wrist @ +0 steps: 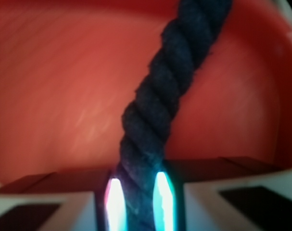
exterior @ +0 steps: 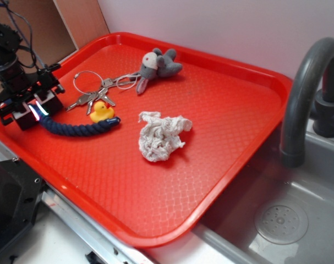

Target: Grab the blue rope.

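Note:
The blue rope is a thick dark navy twisted cord lying on the red tray near its left edge, running right from my gripper to just below the yellow duck. My gripper is at the rope's left end with its jaws closed against the cord. In the wrist view the rope runs up from between my two lit fingertips, and my gripper pinches it on both sides.
A silver key ring with keys lies just behind the duck. A grey plush toy sits at the tray's back. A crumpled white cloth lies mid-tray. A sink with a grey faucet is to the right.

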Controlling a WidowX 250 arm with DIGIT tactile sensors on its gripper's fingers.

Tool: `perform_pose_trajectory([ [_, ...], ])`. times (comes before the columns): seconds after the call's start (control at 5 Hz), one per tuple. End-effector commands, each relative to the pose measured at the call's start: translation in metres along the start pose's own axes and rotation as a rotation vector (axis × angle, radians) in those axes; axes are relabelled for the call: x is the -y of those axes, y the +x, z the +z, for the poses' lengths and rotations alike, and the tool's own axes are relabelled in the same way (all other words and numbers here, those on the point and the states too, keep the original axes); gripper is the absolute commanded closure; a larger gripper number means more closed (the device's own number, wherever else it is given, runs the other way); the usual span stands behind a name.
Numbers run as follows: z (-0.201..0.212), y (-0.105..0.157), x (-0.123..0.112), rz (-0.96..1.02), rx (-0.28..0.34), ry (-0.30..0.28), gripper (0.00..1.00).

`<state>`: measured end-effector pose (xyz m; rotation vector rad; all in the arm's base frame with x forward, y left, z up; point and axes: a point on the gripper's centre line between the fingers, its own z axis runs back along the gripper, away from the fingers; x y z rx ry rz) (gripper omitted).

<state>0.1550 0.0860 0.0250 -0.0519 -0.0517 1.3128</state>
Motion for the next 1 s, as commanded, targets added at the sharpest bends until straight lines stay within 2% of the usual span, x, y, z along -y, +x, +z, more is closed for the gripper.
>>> perform_pose_trajectory([
  [0.0, 0.105, -0.015, 0.040, -0.417, -0.093, -0.139, 1.00],
  [0.2, 0.154, -0.039, 0.055, -0.669, -0.096, -0.190, 1.00],
  [0.4, 0.187, -0.058, 0.062, -0.909, -0.189, -0.277, 1.00],
  [0.6, 0.204, -0.071, 0.058, -1.002, -0.124, -0.281, 1.00],
  [0.8, 0.202, -0.073, 0.055, -0.962, -0.121, -0.234, 1.00],
])
